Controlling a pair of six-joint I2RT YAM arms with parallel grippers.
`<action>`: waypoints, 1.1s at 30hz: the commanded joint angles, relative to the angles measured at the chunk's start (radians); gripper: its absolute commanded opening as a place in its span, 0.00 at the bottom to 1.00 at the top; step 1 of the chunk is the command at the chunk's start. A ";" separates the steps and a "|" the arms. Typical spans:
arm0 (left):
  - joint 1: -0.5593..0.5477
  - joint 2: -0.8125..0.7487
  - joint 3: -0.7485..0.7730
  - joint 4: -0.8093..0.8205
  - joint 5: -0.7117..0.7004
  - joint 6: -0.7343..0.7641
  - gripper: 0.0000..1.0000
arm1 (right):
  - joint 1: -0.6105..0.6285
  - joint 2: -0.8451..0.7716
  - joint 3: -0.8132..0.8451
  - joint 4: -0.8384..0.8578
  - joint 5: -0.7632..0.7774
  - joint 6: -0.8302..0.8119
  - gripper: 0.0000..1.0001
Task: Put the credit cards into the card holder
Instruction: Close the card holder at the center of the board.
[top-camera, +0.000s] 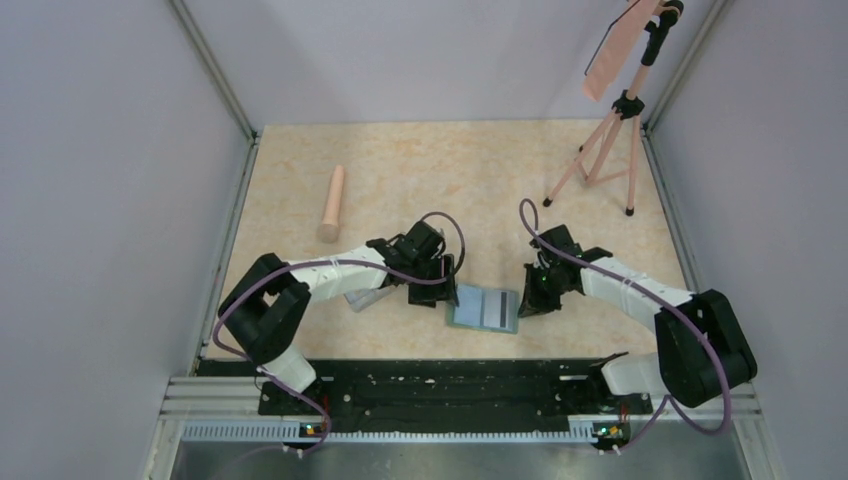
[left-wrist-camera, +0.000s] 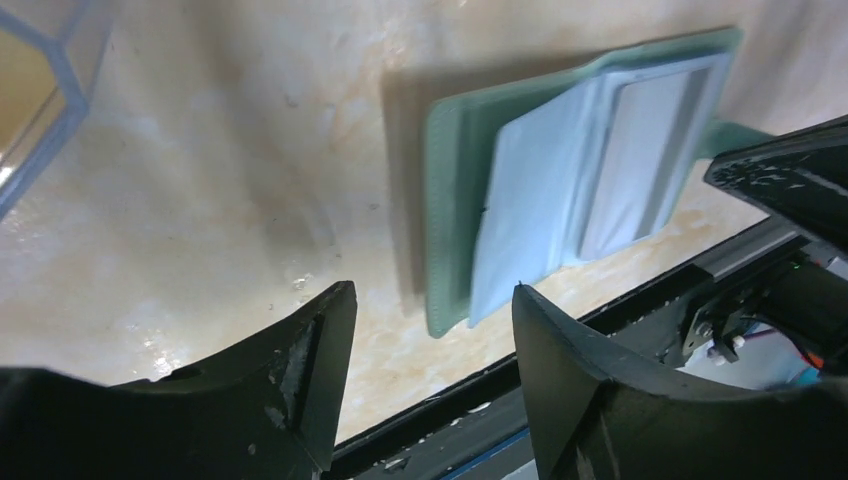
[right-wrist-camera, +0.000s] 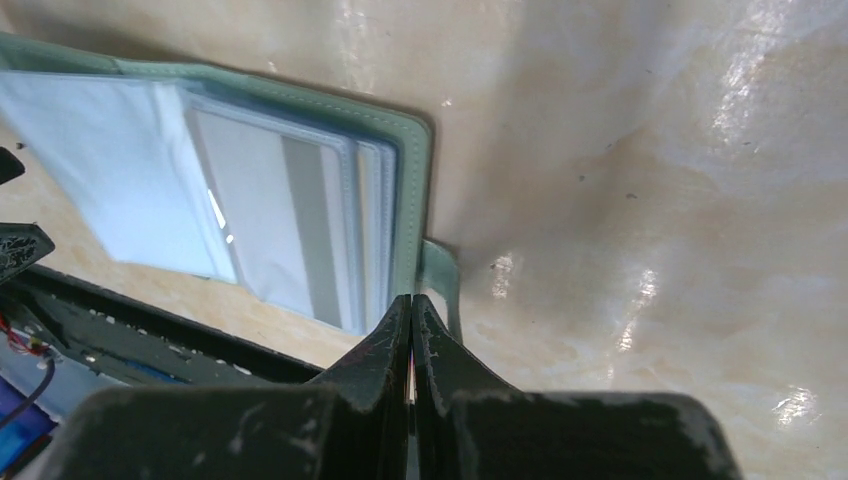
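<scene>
Toward the near edge of the counter (top-camera: 450, 170): we find the card holder (top-camera: 483, 308) lying open, its green cover down and its pale pocket pages facing up.
Credit card: we see one pale card with a dark stripe (right-wrist-camera: 270, 220) inside a see-through page, on the half of the card holder nearer its snap tab (right-wrist-camera: 440, 275).
Left tool (left-wrist-camera: 432, 295): released, jaws apart with nothing between them, hovering just left of the card holder.
Right tool (right-wrist-camera: 412, 300): clenched, fingertips pressed together right by the card holder's snap tab; we cannot tell whether they touch it.
Clear box (left-wrist-camera: 40, 90): left of the card holder, partly under the left arm.
Pink cylinder (top-camera: 333, 203): well beyond the card holder, to its far left.
Tripod (top-camera: 610, 140): well beyond the card holder, to its far right.
</scene>
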 joint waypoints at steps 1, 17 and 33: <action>0.011 0.013 -0.095 0.177 0.119 -0.018 0.65 | 0.007 0.020 -0.024 0.027 0.027 -0.004 0.00; -0.005 0.044 -0.031 0.379 0.276 -0.055 0.61 | 0.009 0.050 -0.034 0.051 0.005 0.001 0.00; -0.022 0.040 0.284 -0.427 -0.110 0.126 0.00 | 0.007 -0.003 0.079 0.027 -0.103 0.029 0.00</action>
